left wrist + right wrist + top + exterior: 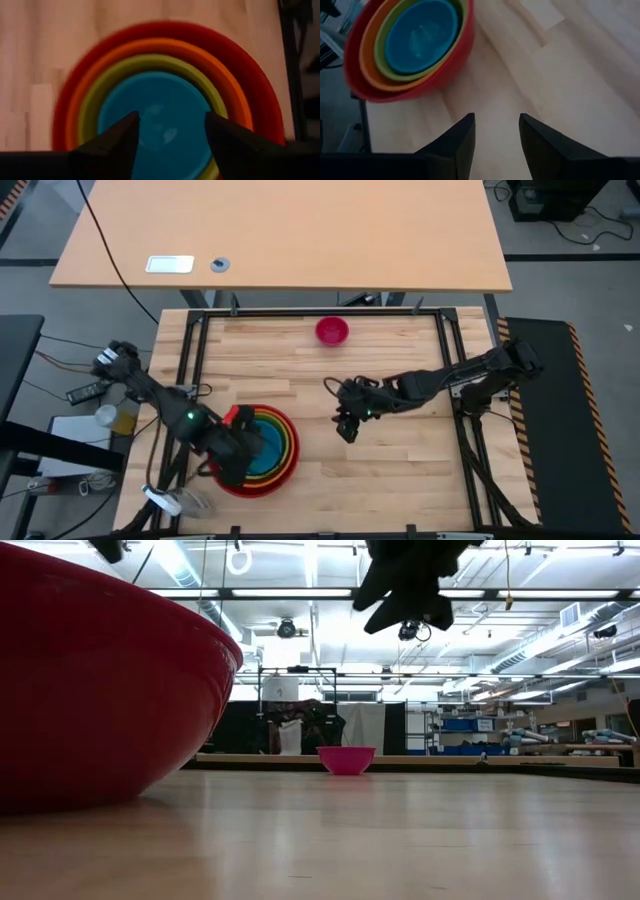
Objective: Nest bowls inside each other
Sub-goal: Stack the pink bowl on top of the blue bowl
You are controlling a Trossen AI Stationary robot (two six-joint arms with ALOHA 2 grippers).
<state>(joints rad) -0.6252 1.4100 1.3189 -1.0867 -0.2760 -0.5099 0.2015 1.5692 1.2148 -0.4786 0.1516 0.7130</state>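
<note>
A stack of nested bowls point(268, 448) sits on its red base at the near left of the table: red point(260, 85) outermost, then orange point(165, 44), yellow-green point(150, 61) and blue point(165, 100) innermost. The stack also shows in the right wrist view point(410, 45), and its red wall point(100, 690) fills the left of the low view. My left gripper point(172, 120) hovers open above the blue bowl, touching nothing. A small pink bowl point(332, 331) stands alone, upright, near the far edge point(346, 760). My right gripper point(347, 428) hangs open over bare wood point(497, 120) right of the stack.
A dark metal frame point(450, 350) borders the wooden tabletop. Beyond its far edge stands a second table point(300, 240) with a white device point(169, 264). Cables and small items point(100, 405) lie off the left side. Bare wood point(400, 470) lies between the stack and the pink bowl and to the right.
</note>
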